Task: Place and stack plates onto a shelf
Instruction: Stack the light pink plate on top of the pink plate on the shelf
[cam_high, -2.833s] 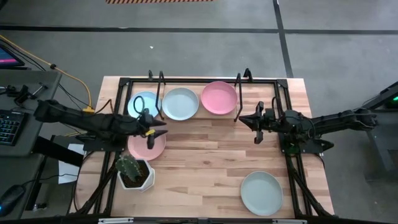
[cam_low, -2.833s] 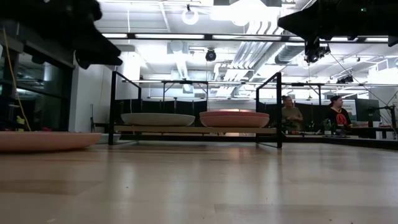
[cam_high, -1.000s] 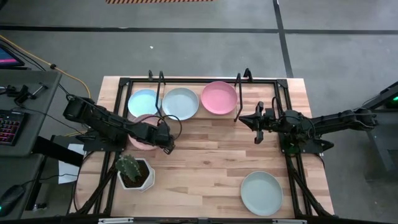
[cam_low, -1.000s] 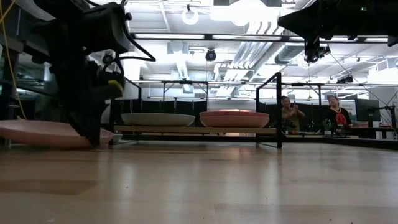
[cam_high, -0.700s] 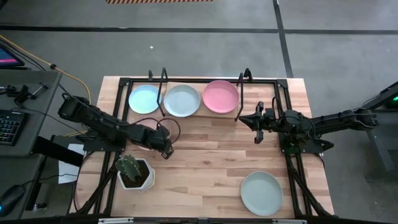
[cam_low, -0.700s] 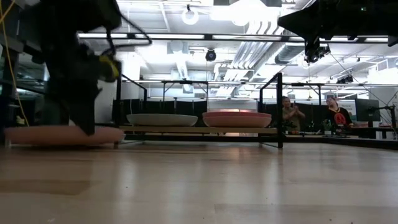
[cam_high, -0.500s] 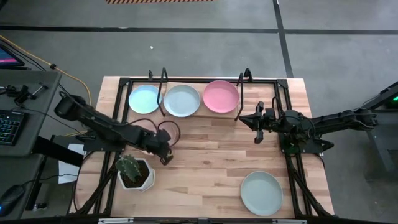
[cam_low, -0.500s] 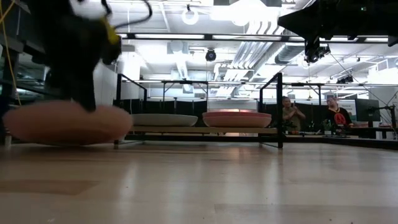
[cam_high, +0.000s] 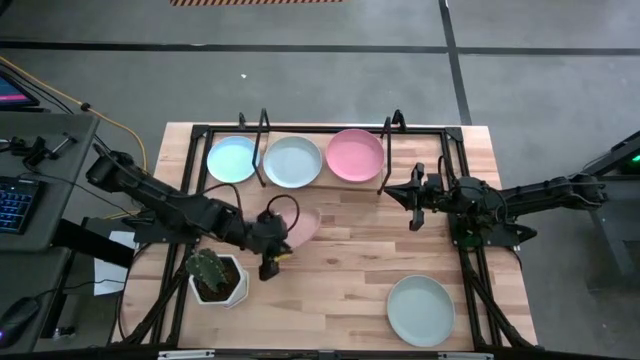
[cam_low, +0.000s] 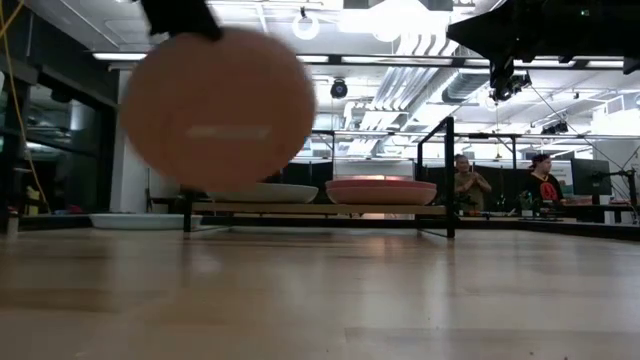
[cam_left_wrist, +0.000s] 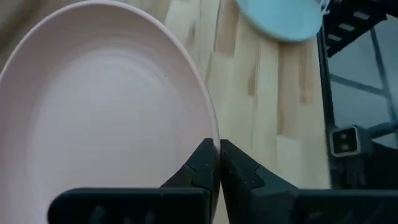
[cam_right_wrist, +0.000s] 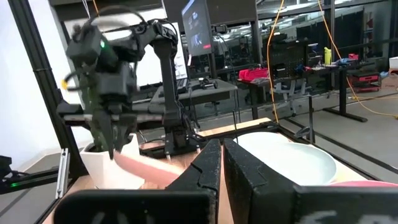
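High view: wooden counter (cam_high: 340, 280) with a black tube frame (cam_high: 320, 128) around its edges. The shelf (cam_high: 300, 185) at the far edge carries two plates in a row: pale mint plate (cam_high: 293, 162), pink plate (cam_high: 355, 155); a light blue plate lies on the counter left of the shelf. Another mint plate (cam_high: 420, 310) lies alone at the near right of the counter. A white pot with a cactus (cam_high: 213, 272) stands near left, just beside the left arm. The left pincer (cam_high: 283, 240) holds a second pink plate (cam_high: 303, 227) lifted and tilted on edge, in front of the shelf. The right pincer (cam_high: 413, 196) hovers by the shelf's right bracket, well apart from every plate.

Low view: held pink plate (cam_low: 217, 108) hangs in the air, its underside facing the camera, partly hiding the shelf; two people sit far behind.

Left wrist view: left pincer (cam_left_wrist: 219, 163) pressed tight on the pink plate's (cam_left_wrist: 106, 112) rim; the lone mint plate (cam_left_wrist: 283, 18) lies beyond.

Right wrist view: right pincer (cam_right_wrist: 222, 165) pressed together, nothing in it; the left arm (cam_right_wrist: 106, 81) with its plate shows farther off.
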